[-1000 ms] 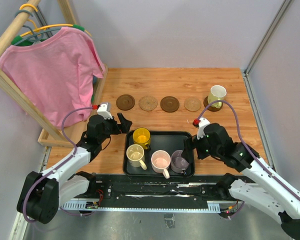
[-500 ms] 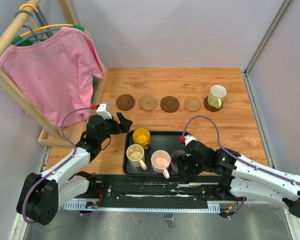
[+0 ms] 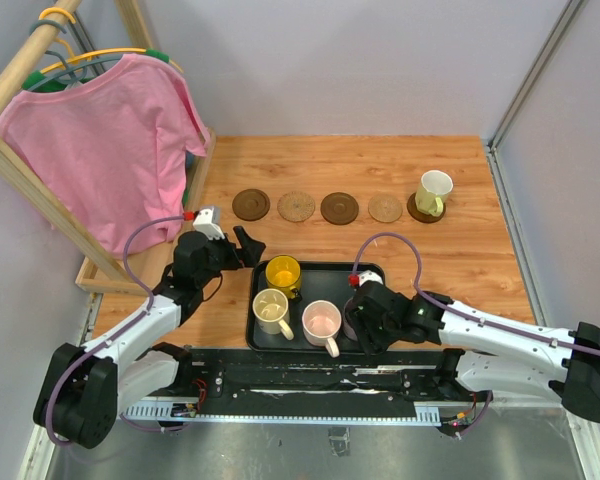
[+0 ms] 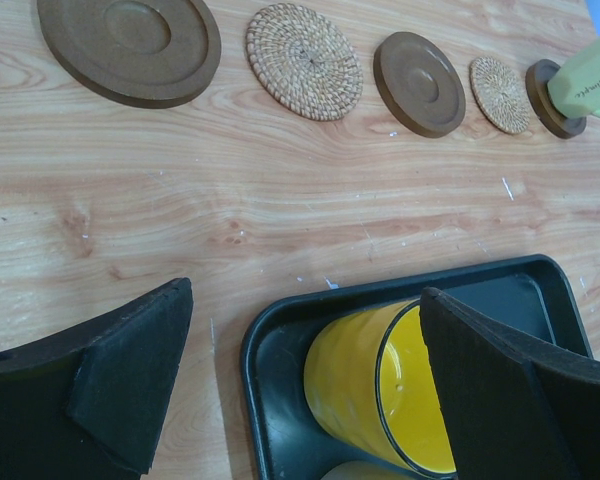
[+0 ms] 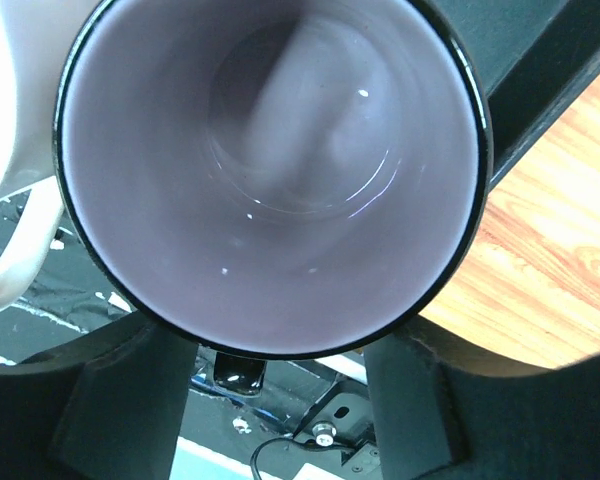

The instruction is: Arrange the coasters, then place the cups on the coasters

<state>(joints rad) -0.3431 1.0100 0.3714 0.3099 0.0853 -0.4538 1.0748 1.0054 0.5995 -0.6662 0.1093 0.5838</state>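
Note:
Five round brown coasters lie in a row across the wooden table, from the leftmost [image 3: 250,204] to the rightmost [image 3: 417,211]. The pale yellow-green cup [image 3: 434,190] stands on the rightmost one. A black tray [image 3: 324,279] holds the yellow cup [image 3: 283,272], the cream cup [image 3: 271,308] and the pink cup [image 3: 322,322]. My right gripper [image 3: 363,322] is over the tray's near right part, where the purple-grey cup's handle sits between its fingers [image 5: 130,400], which close in on its sides under the rim. My left gripper [image 4: 305,300] hangs open by the tray's far left corner.
At the far left a pink shirt [image 3: 110,150] hangs on a wooden rack [image 3: 130,272]. Grey walls close off the back and right of the table. The pink cup [image 5: 10,100] stands close beside the purple-grey one. The arms' black base rail [image 3: 310,375] runs along the near edge.

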